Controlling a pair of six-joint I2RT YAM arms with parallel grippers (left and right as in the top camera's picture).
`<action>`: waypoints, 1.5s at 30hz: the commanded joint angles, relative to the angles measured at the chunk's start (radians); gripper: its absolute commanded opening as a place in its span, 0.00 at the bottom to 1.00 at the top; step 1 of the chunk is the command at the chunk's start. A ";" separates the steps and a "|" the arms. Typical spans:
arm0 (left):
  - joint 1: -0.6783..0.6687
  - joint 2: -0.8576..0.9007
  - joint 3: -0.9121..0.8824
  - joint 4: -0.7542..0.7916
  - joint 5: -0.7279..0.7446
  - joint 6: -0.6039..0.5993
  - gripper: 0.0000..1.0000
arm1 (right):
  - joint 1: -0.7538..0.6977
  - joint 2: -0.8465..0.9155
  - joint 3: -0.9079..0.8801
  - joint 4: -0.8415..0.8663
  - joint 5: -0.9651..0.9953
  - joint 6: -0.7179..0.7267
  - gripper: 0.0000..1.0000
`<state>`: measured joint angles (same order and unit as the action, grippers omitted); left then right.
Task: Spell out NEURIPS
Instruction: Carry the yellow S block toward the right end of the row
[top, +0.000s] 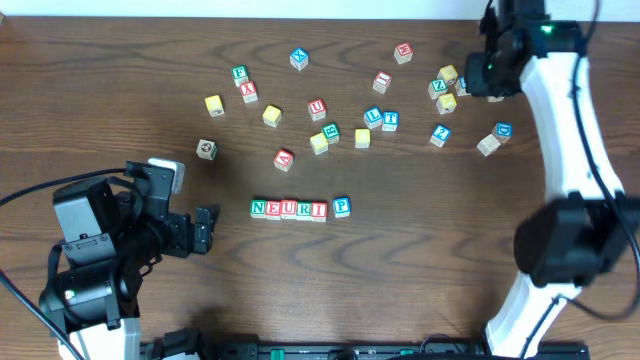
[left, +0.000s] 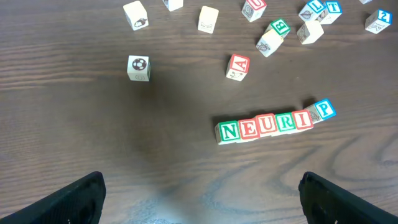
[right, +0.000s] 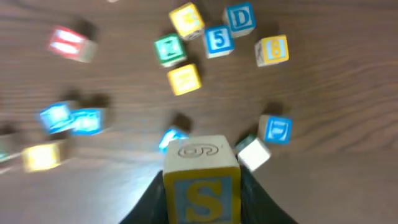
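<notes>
A row of blocks spells NEURI (top: 288, 209) on the wooden table, with the blue P block (top: 342, 207) just right of it, slightly turned. The row also shows in the left wrist view (left: 264, 126), as does the P block (left: 323, 111). My right gripper (right: 202, 186) is shut on a block with a yellow S on blue (right: 202, 194), held above the table near the back right cluster. In the overhead view the right gripper (top: 490, 70) is at the back right. My left gripper (top: 205, 230) is open and empty, left of the row.
Many loose letter blocks lie scattered across the back of the table, among them a red A block (top: 284, 158), a red U block (top: 316, 107) and a block with a picture (top: 206, 149). A tight cluster (right: 211, 40) lies under the right gripper.
</notes>
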<state>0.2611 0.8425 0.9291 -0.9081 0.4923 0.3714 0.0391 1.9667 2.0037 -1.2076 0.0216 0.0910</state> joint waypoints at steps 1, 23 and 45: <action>0.005 -0.001 0.020 0.003 0.013 0.017 0.98 | 0.037 -0.074 0.014 -0.073 -0.058 0.133 0.01; 0.005 -0.001 0.020 0.003 0.013 0.017 0.97 | 0.493 -0.643 -0.820 0.220 0.103 0.471 0.02; 0.005 -0.001 0.020 0.003 0.013 0.017 0.98 | 0.535 -0.327 -1.085 0.732 0.050 0.402 0.03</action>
<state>0.2611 0.8425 0.9302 -0.9073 0.4927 0.3714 0.5690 1.5726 0.9146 -0.5236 0.0910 0.5323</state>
